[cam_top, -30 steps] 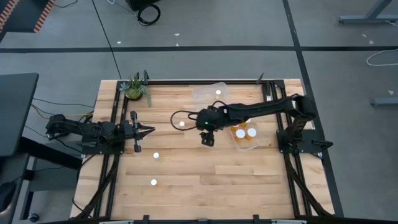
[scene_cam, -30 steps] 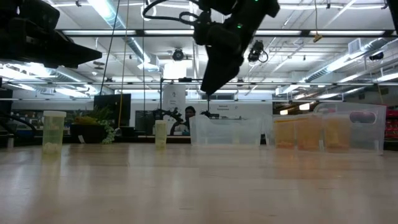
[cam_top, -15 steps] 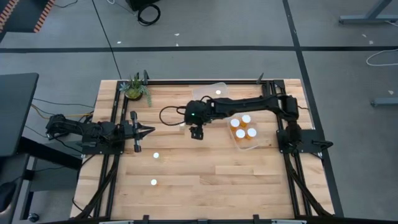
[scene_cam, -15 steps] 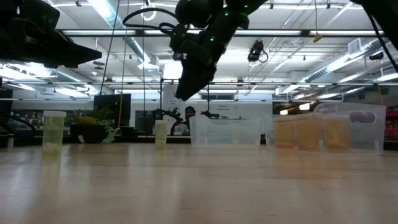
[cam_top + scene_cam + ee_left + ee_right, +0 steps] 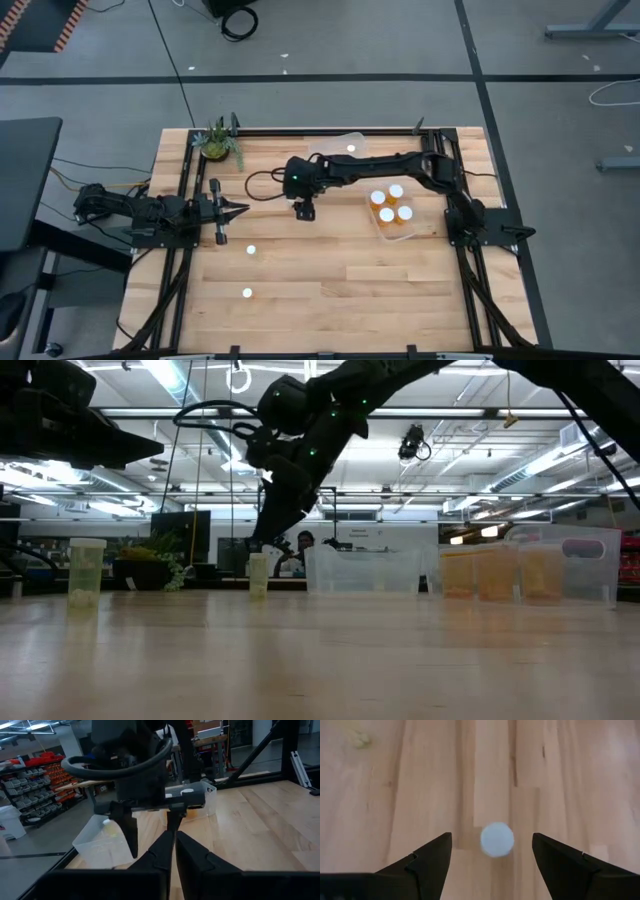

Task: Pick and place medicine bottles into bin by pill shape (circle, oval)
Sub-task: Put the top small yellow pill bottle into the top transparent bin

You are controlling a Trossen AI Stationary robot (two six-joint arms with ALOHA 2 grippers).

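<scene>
My right gripper (image 5: 303,210) hangs open over the table's middle, pointing steeply down. A medicine bottle, seen as a round white cap (image 5: 497,839), stands upright on the wood below and between its fingers, untouched. In the low view the gripper (image 5: 260,543) hovers just above a small bottle (image 5: 258,573). Two more bottles (image 5: 250,250) (image 5: 247,293) stand toward the near left. My left gripper (image 5: 235,209) waits shut at the left side, pointing level, with nothing in it.
A clear bin (image 5: 395,232) at the right holds four white-capped bottles. A second clear bin (image 5: 330,150) at the far edge holds one. A small potted plant (image 5: 217,141) sits at the far left corner. Bare wood lies toward the near edge.
My right gripper has travelled toward the table's left edge and sunk a little, from beside the bin with four bottles to above the bottle at the table's middle. It has rolled slightly and stayed open. No bottle has moved.
</scene>
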